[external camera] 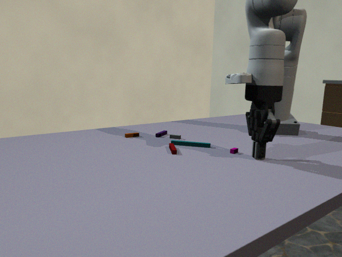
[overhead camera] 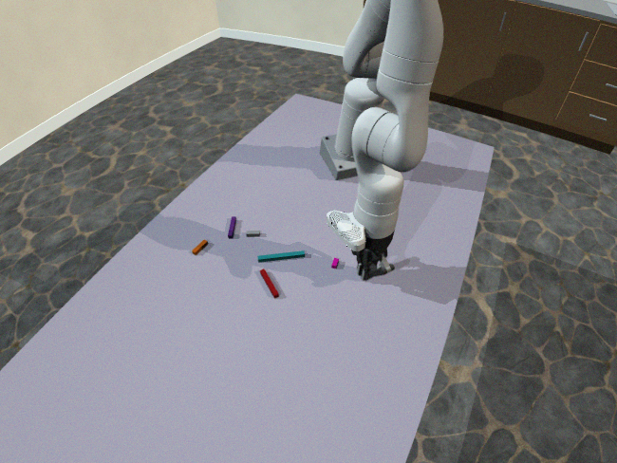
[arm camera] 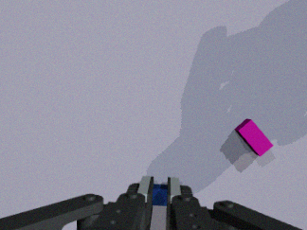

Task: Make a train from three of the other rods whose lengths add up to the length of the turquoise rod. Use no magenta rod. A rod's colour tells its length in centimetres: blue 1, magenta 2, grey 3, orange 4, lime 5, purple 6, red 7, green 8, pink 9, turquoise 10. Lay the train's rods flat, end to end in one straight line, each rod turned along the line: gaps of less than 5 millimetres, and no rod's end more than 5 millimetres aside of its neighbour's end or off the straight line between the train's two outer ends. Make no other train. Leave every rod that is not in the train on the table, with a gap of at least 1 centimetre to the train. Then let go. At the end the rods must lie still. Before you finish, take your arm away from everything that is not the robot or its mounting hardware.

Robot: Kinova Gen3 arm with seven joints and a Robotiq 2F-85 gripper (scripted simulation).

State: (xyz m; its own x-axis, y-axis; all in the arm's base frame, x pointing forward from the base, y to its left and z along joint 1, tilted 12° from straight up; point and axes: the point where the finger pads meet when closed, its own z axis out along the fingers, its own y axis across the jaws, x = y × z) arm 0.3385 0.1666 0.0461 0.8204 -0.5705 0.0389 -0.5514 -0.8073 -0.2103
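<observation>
Fingers of the gripper (arm camera: 160,193) are pinched onto a small blue rod (arm camera: 160,194), which shows only as a blue patch between the two pale pads in the wrist view. From where I stand the arm (external camera: 265,59) hangs straight down, and the fingertips reach right to the lilac table (external camera: 110,199); whether they touch it I cannot tell.

Just beside the gripper lies a short magenta rod (overhead camera: 334,262), flat on the table and clear of the fingers. Further along sits the turquoise rod (overhead camera: 281,256), long and lying roughly across the table. A red rod (overhead camera: 269,283) lies near it at a slant, one end close to the turquoise rod but apart from it. Beyond those, a grey rod (overhead camera: 252,232), a purple rod (overhead camera: 232,227) and an orange rod (overhead camera: 199,247) are scattered, each separate from the others.

The arm's grey base plate (overhead camera: 329,160) is bolted on the table's far end. Brown cabinets (overhead camera: 548,64) stand behind, on a stone-patterned floor (overhead camera: 100,149).
</observation>
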